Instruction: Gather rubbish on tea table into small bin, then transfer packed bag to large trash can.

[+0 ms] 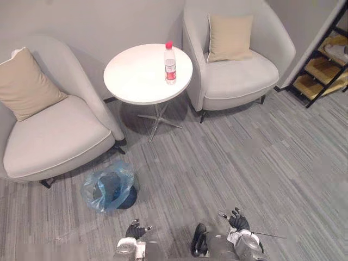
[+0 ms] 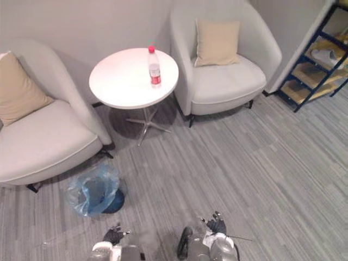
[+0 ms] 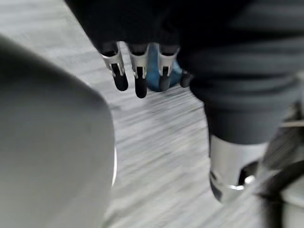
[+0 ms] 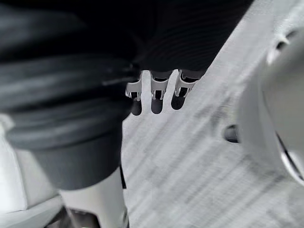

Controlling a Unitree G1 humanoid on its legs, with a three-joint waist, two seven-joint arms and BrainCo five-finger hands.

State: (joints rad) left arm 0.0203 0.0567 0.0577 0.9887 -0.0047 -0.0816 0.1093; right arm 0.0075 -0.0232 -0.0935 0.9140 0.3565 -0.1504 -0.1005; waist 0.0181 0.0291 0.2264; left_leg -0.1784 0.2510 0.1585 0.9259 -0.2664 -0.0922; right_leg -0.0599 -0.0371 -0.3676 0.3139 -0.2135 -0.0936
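White was the round table (image 1: 136,76), and a clear bottle (image 1: 170,64) with a red cap and a red label stood upright on it, near the edge on the side of the right chair (image 1: 239,76). This chair stood just beside the table, with a beige cushion (image 1: 231,37) leaning against its back. The left chair (image 1: 49,136) stood on the other side of the table and also carried a beige cushion (image 1: 27,84).

On the grey floor (image 1: 244,163), near the front corner of the left chair, stood the small dark bin (image 1: 111,193). A blue bag (image 1: 122,174) lined it, and the bag's loose rim was folded out around the opening. The bin was well apart from the bottle.

The left hand (image 1: 136,228) hung low over the floor, near the bin but not touching it. Its fingers (image 3: 118,71) were straight and released. The right hand (image 1: 237,220) hung low on the other side, also released, with its fingers (image 4: 156,95) straight above the floor.

At the far right a dark rack (image 1: 323,65) with wooden shelves stood by the wall.
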